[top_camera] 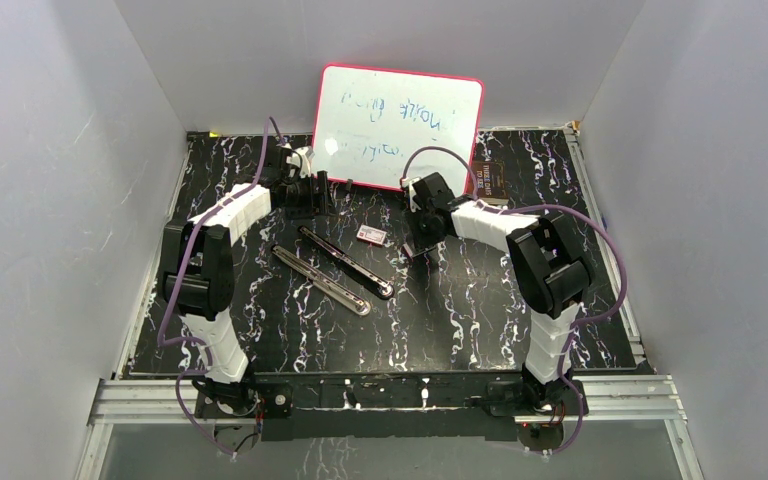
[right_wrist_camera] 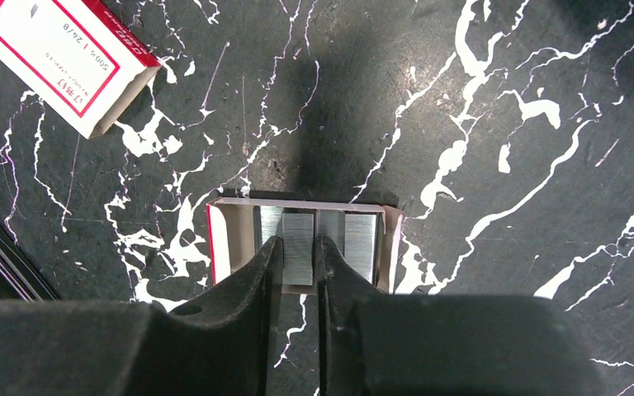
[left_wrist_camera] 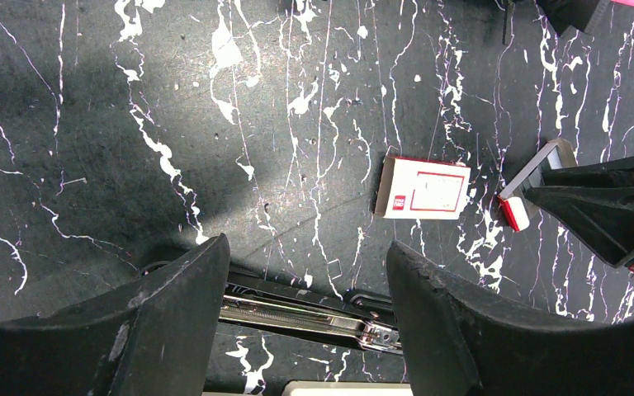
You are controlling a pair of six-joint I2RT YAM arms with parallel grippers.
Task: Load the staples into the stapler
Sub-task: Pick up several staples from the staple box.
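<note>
Nearest the right wrist lens, the right gripper (right_wrist_camera: pixel 298 247) was seen pressed together on a strip of the staples (right_wrist_camera: pixel 299 227), which stood in their opened tray (right_wrist_camera: pixel 221 247). Nothing had been loaded, it was judged: the stapler (top_camera: pixel 335 268) was laid open, apart from the tray, and no strip could be made out on its rail. Lifting, carrying and seating were left. Only the left wrist view showed the left gripper (left_wrist_camera: pixel 305 256) spread wide above the rail; both stapler halves were shown whole only from above.
</note>
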